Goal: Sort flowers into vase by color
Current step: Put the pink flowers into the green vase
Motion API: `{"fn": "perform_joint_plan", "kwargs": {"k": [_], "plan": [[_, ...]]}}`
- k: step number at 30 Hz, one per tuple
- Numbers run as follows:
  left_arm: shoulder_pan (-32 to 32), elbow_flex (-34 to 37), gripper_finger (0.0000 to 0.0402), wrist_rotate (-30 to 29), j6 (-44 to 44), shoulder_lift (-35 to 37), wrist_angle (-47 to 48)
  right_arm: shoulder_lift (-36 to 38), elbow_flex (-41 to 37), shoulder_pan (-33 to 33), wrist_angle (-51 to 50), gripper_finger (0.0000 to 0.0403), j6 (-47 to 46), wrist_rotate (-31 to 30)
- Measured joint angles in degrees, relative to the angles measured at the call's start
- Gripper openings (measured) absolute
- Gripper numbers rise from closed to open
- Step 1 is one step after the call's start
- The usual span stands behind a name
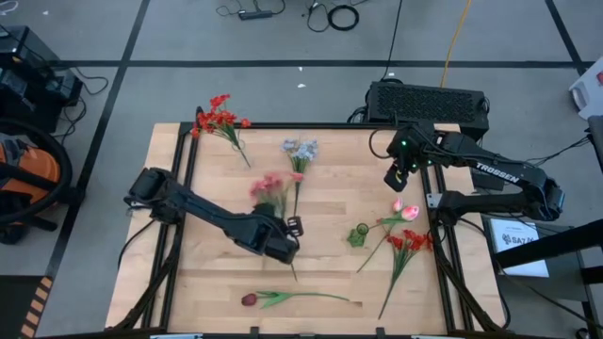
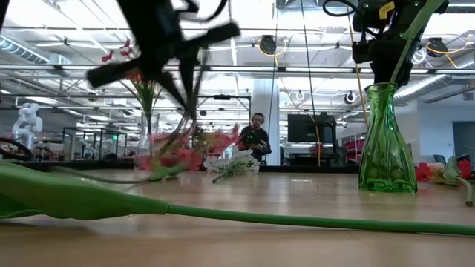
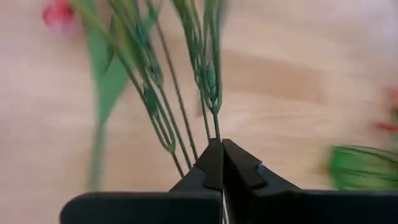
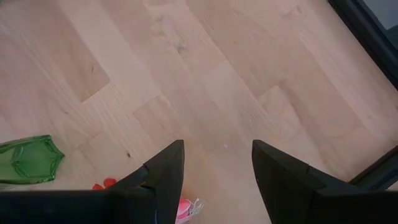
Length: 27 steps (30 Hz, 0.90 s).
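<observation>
Left hand [image 1: 290, 226] pinched tight on pink flowers' [image 1: 268, 188] stems, mid-counter [image 1: 320, 273], arm stretched low from left edge | right hand [image 1: 398, 176] spread, hovering at far right | green vase [image 1: 358, 235] between them.

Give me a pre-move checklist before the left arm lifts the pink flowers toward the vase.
1. Left gripper shut on the pink flowers' stems: ok.
2. All stems caught between the fingers: cannot tell.
3. Green vase upright on the table: ok.
4. Vase empty: cannot tell.
5. Right gripper open, hovering over bare wood by the table's right edge, clear of the vase: ok.
6. Grey-blue bunch apart from the pink flowers: cannot tell; its stem runs close beside them.
</observation>
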<state>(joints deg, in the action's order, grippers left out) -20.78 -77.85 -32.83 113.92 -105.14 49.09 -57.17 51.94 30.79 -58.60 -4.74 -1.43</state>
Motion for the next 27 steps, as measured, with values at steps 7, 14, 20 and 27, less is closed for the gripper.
{"fn": "perform_joint_plan", "kwargs": {"k": [7, 14, 20, 27], "plan": [[-1.2, -5.8, 0.0001, -11.0, -19.9, 1.0, -0.1, 0.0, 0.0, 0.0, 0.5, 0.0180, -0.1, 0.0], [-0.2, -7.8, 0.0000, -7.6, -25.6, 0.9, -0.1, 0.0, 0.0, 0.0, 0.5, 0.0180, -0.1, 0.0], [0.2, -7.8, 0.0015, -0.2, -17.7, 0.9, -0.8, 0.0, 0.0, 0.0, 0.5, 0.0180, -0.1, 0.0], [1.2, -7.8, 0.0076, 1.8, -15.2, 0.4, 0.2, 0.0, 0.0, 0.0, 0.5, 0.0180, -0.1, 0.0]]}}
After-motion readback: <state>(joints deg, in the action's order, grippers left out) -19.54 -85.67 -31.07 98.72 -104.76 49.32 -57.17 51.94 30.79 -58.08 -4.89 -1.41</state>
